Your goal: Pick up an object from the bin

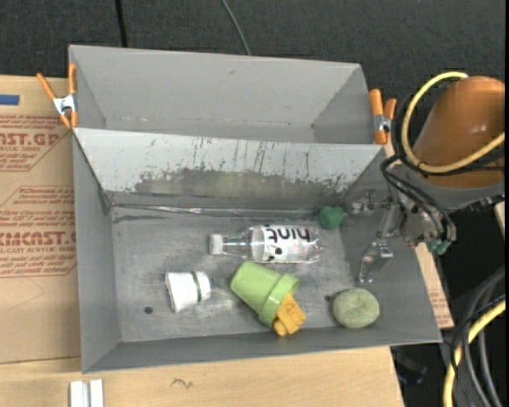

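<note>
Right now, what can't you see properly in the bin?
Camera view:
Yellow thing: the green cup covers part of it, shape unclear.
Bottle label: fine print too small to read.
Little green lump by the back wall: too small to name.

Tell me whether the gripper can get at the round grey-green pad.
Probably yes. The gripper hangs close beside the pad, nothing lies between them, and the green cup lies clear to its left. The bin wall nearby may crowd it.

A robotics lab — my cabled arm [458, 121] at the right, a grey metal bin [220, 100], dark carpet [322, 15] along the top.
</note>
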{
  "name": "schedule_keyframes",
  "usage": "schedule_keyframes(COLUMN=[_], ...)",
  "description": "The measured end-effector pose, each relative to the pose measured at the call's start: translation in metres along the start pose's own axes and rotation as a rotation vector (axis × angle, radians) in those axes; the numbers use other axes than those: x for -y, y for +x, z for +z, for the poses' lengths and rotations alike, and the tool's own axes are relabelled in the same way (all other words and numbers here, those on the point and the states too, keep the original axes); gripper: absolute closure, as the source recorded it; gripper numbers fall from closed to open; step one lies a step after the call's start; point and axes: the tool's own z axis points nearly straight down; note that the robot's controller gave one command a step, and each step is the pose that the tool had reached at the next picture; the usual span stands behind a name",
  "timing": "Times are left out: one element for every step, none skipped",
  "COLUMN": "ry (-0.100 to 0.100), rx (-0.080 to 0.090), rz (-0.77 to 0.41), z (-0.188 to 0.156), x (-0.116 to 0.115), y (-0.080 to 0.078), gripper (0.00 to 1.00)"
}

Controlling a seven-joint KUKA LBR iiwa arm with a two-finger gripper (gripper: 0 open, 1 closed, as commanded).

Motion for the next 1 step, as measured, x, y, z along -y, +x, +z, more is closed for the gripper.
schedule_keyframes(ry=[0.0], rx=[0.0], rz=[0.0], z=[0.0], x=[0.0], y=[0.0], gripper=[1.0])
